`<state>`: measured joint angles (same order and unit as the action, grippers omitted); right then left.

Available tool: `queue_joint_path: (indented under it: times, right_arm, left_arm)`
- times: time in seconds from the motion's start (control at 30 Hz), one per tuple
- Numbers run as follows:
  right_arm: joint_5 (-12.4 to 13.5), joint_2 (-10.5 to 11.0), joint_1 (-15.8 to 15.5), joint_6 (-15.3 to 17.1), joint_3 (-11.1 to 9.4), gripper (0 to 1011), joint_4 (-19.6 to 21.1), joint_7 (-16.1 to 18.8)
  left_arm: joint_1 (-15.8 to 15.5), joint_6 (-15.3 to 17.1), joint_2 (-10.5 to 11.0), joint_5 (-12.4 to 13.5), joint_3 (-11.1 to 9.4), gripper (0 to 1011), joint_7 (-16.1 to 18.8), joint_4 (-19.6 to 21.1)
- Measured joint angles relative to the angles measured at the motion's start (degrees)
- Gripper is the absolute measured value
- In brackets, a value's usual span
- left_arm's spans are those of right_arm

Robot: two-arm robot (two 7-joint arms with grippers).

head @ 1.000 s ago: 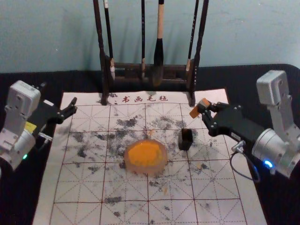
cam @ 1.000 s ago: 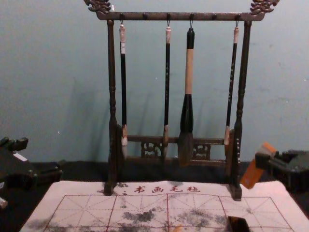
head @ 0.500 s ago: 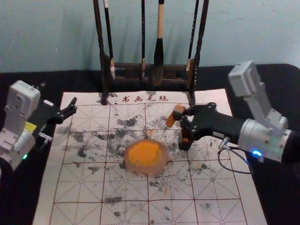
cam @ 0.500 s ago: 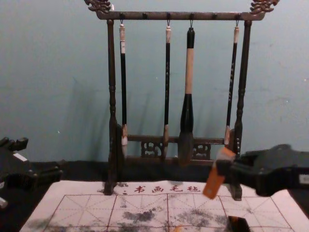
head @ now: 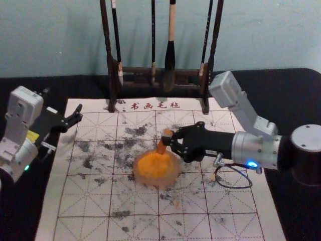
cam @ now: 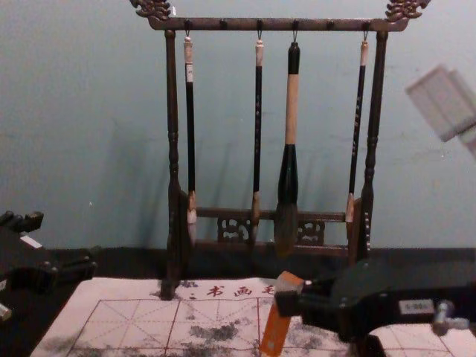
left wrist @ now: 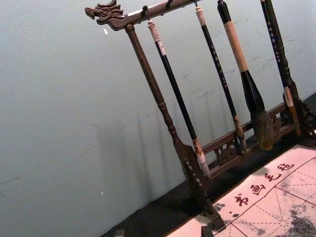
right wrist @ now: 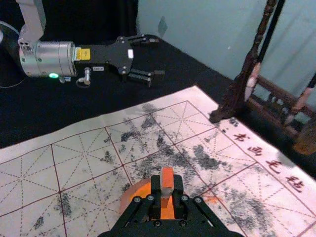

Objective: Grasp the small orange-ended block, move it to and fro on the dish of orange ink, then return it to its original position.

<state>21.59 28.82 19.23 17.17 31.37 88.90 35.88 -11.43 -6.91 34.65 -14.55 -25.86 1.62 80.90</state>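
Small orange-ended rectangular block [head: 161, 148] tilts before the dark wooden rack [cam: 245, 25]. The black right gripper [head: 168, 139] pinches it between 2 jaws; the black left gripper [head: 78, 113] hangs at left, jaws spread. Below the block sits a round dish of orange ink [head: 156, 181].

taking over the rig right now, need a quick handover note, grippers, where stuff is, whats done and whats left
Right gripper: closed on the orange-ended block, over the dish.
Left gripper: open and empty, off the mat's left edge.
Dish: on the mat, orange ink in it. The block's lower end is at the ink's far side; contact can't be told.
Done: block grasped and at the dish.
Left: the to-and-fro in the ink (can't tell if any is done), then returning the block to its original place.
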Motion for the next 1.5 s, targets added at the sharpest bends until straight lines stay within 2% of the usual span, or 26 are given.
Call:
queue_joint_path:
  times: [0.23,0.57,1.07,1.5]
  right_arm:
    - [-0.67,-1.32,2.76,1.42,2.69,129,-2.84,-0.57]
    - [-1.55,-2.42,4.94,2.14,4.84,129,-5.56,-2.2]
    - [-2.23,-2.98,6.51,3.24,6.41,129,-7.51,-2.35]
    - [-2.78,-3.73,6.9,3.83,6.91,129,-8.3,-2.91]
  left_arm:
    - [0.0,0.0,0.0,0.0,0.0,1001,0.0,0.0]
    - [0.0,0.0,0.0,0.0,0.0,1001,0.0,0.0]
    - [0.0,0.0,0.0,0.0,0.0,1001,0.0,0.0]
    - [0.0,0.0,0.0,0.0,0.0,1001,0.0,0.0]
